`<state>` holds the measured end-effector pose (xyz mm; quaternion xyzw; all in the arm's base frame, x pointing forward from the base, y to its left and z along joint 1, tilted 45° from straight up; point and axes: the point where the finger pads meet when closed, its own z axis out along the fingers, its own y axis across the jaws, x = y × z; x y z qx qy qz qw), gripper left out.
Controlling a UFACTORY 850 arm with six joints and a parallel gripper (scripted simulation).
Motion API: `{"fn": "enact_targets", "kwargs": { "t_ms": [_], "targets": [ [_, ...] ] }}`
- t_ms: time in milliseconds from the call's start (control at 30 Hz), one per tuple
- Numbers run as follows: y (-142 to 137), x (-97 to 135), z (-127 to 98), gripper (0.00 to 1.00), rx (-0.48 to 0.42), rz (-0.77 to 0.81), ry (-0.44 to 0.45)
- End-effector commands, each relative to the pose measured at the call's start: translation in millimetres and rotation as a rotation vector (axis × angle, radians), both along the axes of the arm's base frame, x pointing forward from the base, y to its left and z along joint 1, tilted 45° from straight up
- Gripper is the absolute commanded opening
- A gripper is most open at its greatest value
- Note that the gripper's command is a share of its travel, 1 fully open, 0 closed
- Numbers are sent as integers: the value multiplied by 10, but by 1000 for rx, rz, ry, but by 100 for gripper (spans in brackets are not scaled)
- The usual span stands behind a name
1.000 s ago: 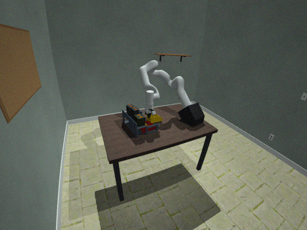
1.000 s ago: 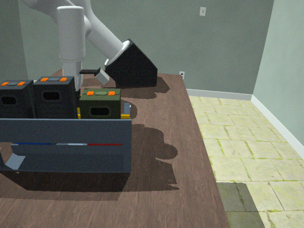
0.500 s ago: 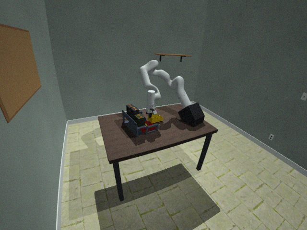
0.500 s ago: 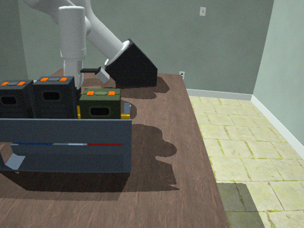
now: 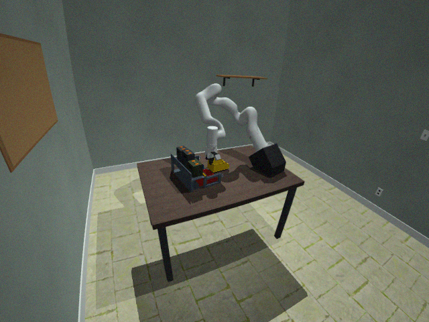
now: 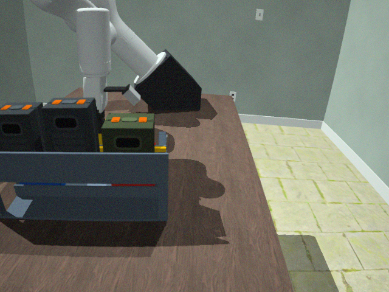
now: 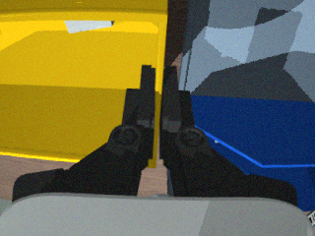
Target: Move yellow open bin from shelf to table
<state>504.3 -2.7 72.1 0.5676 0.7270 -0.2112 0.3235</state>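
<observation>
The yellow open bin (image 5: pixel 218 165) is just off the right end of the blue-grey shelf (image 5: pixel 194 173), low over the table; I cannot tell whether its base touches. In the wrist view the yellow bin (image 7: pixel 79 79) fills the left side, with a pale part (image 7: pixel 89 26) inside. My gripper (image 7: pixel 157 87) points straight down, and its fingers are shut on the bin's thin right wall. It also shows in the top view (image 5: pixel 212 156). In the exterior view only yellow edges (image 6: pixel 160 148) show behind a green bin (image 6: pixel 128 132), and my fingers are hidden.
Two dark bins (image 6: pixel 67 124) and the green bin stand on the shelf's upper level. A red bin (image 5: pixel 208 174) and a blue bin (image 7: pixel 250 138) sit lower. The arm's black base (image 5: pixel 267 159) stands at the table's far right. The table edge (image 6: pixel 264 204) is to the right.
</observation>
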Motion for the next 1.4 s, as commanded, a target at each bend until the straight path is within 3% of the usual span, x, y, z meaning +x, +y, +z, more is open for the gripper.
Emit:
{"fn": "enact_targets", "kwargs": {
  "t_ms": [0, 1233, 1267, 1367],
  "targets": [
    [5, 3, 4, 0, 1, 1, -1],
    [-100, 39, -105, 0, 0, 1, -1],
    [-99, 40, -105, 33, 0, 1, -1],
    [-99, 40, -105, 33, 0, 1, -1]
  ]
}}
